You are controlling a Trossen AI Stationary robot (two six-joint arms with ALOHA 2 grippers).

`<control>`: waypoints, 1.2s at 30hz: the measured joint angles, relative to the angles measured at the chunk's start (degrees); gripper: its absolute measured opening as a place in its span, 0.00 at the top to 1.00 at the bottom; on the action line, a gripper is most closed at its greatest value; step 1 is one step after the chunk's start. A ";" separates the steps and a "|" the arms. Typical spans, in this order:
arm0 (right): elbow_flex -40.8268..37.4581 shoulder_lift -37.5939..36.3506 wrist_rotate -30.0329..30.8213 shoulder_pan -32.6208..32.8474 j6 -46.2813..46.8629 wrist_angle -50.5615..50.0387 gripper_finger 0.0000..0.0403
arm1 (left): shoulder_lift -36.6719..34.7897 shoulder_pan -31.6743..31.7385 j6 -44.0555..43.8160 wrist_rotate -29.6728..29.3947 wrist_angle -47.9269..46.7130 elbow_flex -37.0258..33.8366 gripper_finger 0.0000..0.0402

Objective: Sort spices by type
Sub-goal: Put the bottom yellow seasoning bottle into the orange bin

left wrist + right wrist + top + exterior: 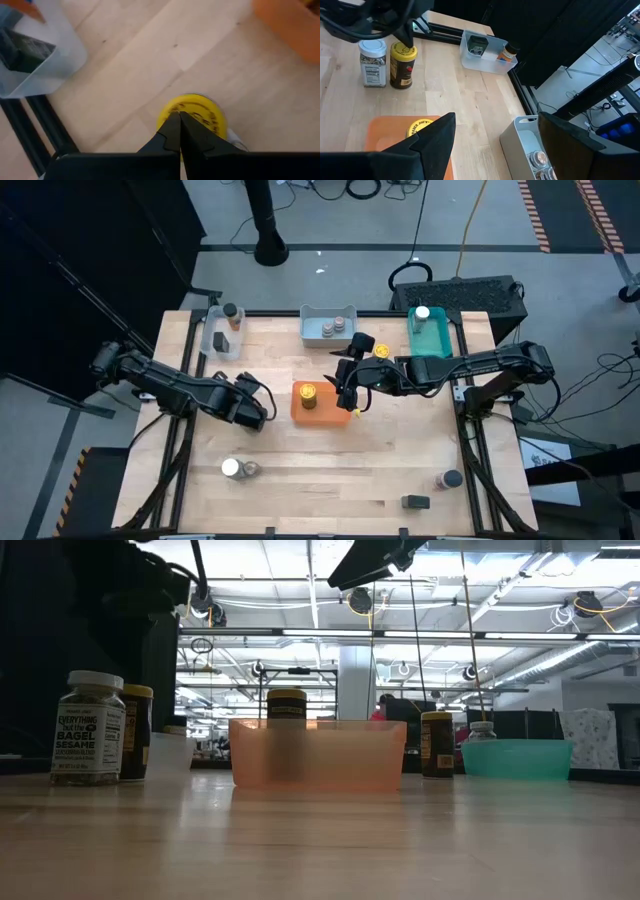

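A brown spice jar with a yellow lid point(402, 65) stands on the table beside a white-lidded jar point(373, 62), near the table's front left point(240, 469). My left gripper point(179, 119) is shut, and its tips sit right over the yellow lid point(192, 115). My right gripper point(496, 119) hangs open above the orange tray point(322, 412), with nothing between its fingers. That tray holds one yellow-lidded jar point(307, 393). One more yellow-lidded jar stands on the table behind the tray. My left gripper's shut fingertips point(409, 42) slant down over the top of the yellow lid, near its rim. I cannot tell whether they touch the lid. The jar stands upright on the table.
A clear tray point(218, 338) at the far left holds a dark-lidded jar. A blue-grey tray point(310, 330) holds grey-lidded jars, and a teal tray point(432, 340) a white-lidded one. A dark-lidded jar point(450, 478) and a small dark block point(415, 501) stand at the near right.
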 joint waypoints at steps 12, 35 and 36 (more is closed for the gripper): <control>0.00 0.00 0.02 -0.02 0.22 0.02 0.34 | -0.21 0.93 2.46 -0.55 3.98 -2.78 0.99; 0.00 0.00 0.00 -0.09 0.22 0.00 0.34 | 0.08 0.88 19.96 1.92 5.15 6.25 0.90; 0.00 0.00 0.00 -0.11 0.22 0.00 0.34 | 0.08 0.85 22.88 2.46 4.08 7.30 0.89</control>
